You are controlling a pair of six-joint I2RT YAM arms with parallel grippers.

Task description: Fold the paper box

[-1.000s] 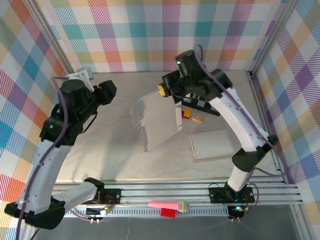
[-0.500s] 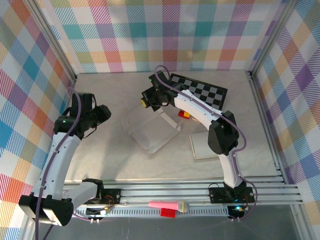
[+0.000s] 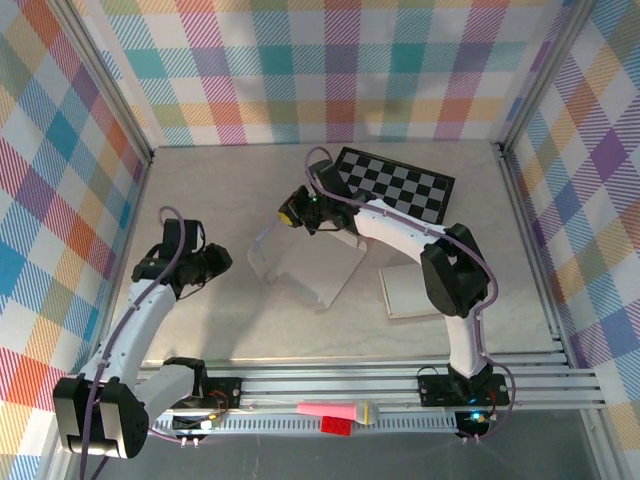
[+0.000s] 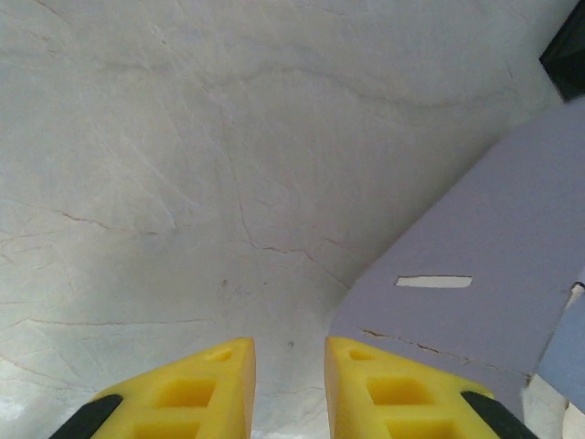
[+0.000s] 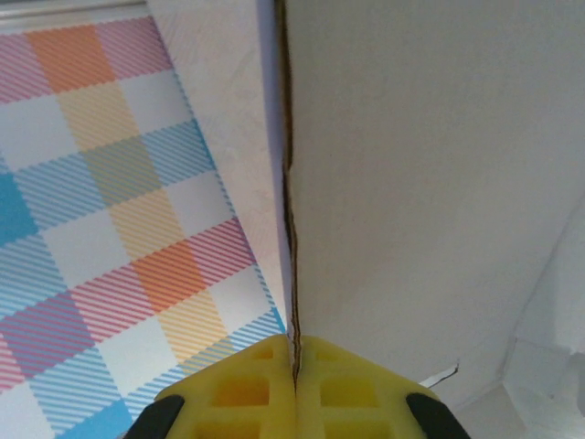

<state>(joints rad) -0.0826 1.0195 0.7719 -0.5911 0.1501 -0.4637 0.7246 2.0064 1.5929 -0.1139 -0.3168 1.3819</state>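
Presently: left tool (image 4: 290,352), left of centre, fingers narrowly parted, grasping nothing, poised over bare desk (image 3: 200,190) just beside the left edge of the paper box (image 3: 312,265). Paper box: unfolded white sheet, mid-desk. Right tool (image 5: 294,355): clenched on its far-left edge. Checkerboard (image 3: 398,186): farther right, toward the far side.

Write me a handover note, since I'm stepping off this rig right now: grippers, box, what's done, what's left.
Right gripper: shut on an edge of the box.
Left gripper: jaws slightly apart, empty, low over the table, just left of the box.
Box: mid-table, mostly flat.
Done: one edge gripped.
Left: fold the panels up and close it.
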